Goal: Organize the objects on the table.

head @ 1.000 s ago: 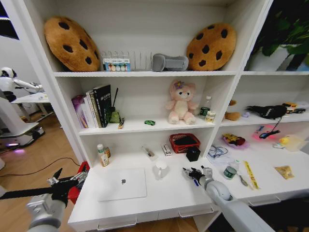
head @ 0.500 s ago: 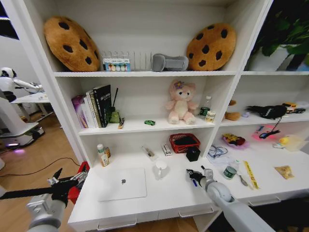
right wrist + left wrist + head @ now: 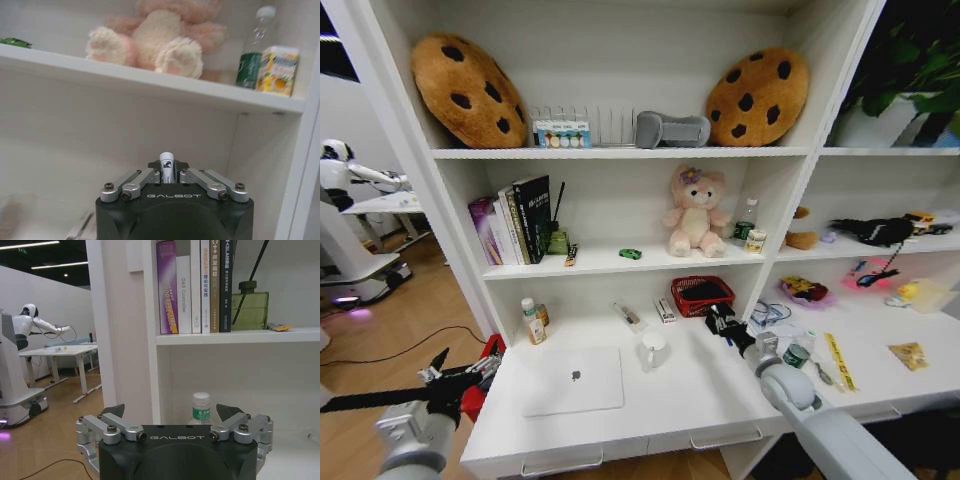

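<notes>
White counter [image 3: 680, 400] fills the lower middle of the head view, joined to white shelves above it. Right of centre, the right gripper [image 3: 718, 320] hangs above the counter just in front of the red basket [image 3: 702, 295], its jaws drawn in tight on a pen [image 3: 166, 168]; in the right wrist view the pen's white end stands up between the closed fingers [image 3: 141, 181], and the blue barrel is only a small streak in the head view, so its colour there is hard to be sure of. At lower left of the head view, the left gripper [image 3: 460, 378] waits off the counter's left edge over the wooden floor, jaws spread wide; the left wrist view shows its fingertips [image 3: 114, 411] well apart with a small bottle [image 3: 201, 409] beyond them. A thin silver laptop [image 3: 575, 380] lies closed and flat on the counter, left of centre, with a white cup [image 3: 653, 349] just to its right. Farther right, near the arm, sits a small round greenish tin [image 3: 796, 356]. On the shelf above, a tiny green toy car [image 3: 630, 254] rests left of the pink teddy bear [image 3: 694, 212].
</notes>
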Available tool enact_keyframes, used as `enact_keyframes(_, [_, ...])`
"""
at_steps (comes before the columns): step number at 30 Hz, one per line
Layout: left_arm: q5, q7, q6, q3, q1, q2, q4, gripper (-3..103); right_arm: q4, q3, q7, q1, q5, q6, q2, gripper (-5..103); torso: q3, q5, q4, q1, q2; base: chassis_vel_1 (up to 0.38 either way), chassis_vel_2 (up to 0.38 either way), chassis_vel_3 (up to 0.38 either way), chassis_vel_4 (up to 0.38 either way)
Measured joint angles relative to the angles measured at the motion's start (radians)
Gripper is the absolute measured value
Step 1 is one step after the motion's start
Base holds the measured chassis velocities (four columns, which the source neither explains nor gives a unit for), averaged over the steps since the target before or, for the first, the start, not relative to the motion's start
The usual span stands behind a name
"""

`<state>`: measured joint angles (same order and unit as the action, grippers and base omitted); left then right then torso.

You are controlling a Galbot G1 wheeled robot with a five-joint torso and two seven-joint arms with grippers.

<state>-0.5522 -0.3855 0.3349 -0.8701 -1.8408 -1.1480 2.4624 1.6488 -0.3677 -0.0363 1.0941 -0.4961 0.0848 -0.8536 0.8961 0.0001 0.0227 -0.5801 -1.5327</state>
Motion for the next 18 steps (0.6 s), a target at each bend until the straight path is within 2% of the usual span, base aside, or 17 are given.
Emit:
enact_keyframes(1, [0.0, 0.0, 0.0, 0.0, 0.0, 0.0, 0.0, 100, -0.048, 0.009, 0.0, -0.034, 0.01, 0.036, -0.006, 13, 0.0, 0.0001, -0.0001, 0.0, 0.0, 0.0, 0.0, 0.0, 0.0])
enact_keyframes(4, [0.0, 0.0, 0.0, 0.0, 0.0, 0.0, 0.0, 100, -0.109, 0.028, -0.007, -0.078, 0.011, 0.07, -0.016, 13, 0.0, 0.0001, -0.0001, 0.0, 0.0, 0.0, 0.0, 0.0, 0.0])
enact_keyframes(7, [0.0, 0.0, 0.0, 0.0, 0.0, 0.0, 0.0, 100, -0.207, 0.054, -0.021, -0.143, 0.03, 0.137, -0.041, 13, 0.0, 0.0, -0.0002, 0.0, 0.0, 0.0, 0.0, 0.0, 0.0])
enact_keyframes(13, [0.0, 0.0, 0.0, 0.0, 0.0, 0.0, 0.0, 100, -0.289, 0.073, -0.033, -0.184, 0.047, 0.205, -0.062, 13, 0.0, -0.0001, -0.0001, 0.0, 0.0, 0.0, 0.0, 0.0, 0.0])
enact_keyframes(15, [0.0, 0.0, 0.0, 0.0, 0.0, 0.0, 0.0, 100, -0.351, 0.078, -0.031, -0.209, 0.051, 0.261, -0.077, 13, 0.0, 0.0, -0.0001, 0.0, 0.0, 0.0, 0.0, 0.0, 0.0])
enact_keyframes(18, [0.0, 0.0, 0.0, 0.0, 0.0, 0.0, 0.0, 100, -0.405, 0.079, -0.024, -0.235, 0.06, 0.3, -0.085, 13, 0.0, 0.0, 0.0, 0.0, 0.0, 0.0, 0.0, 0.0, 0.0])
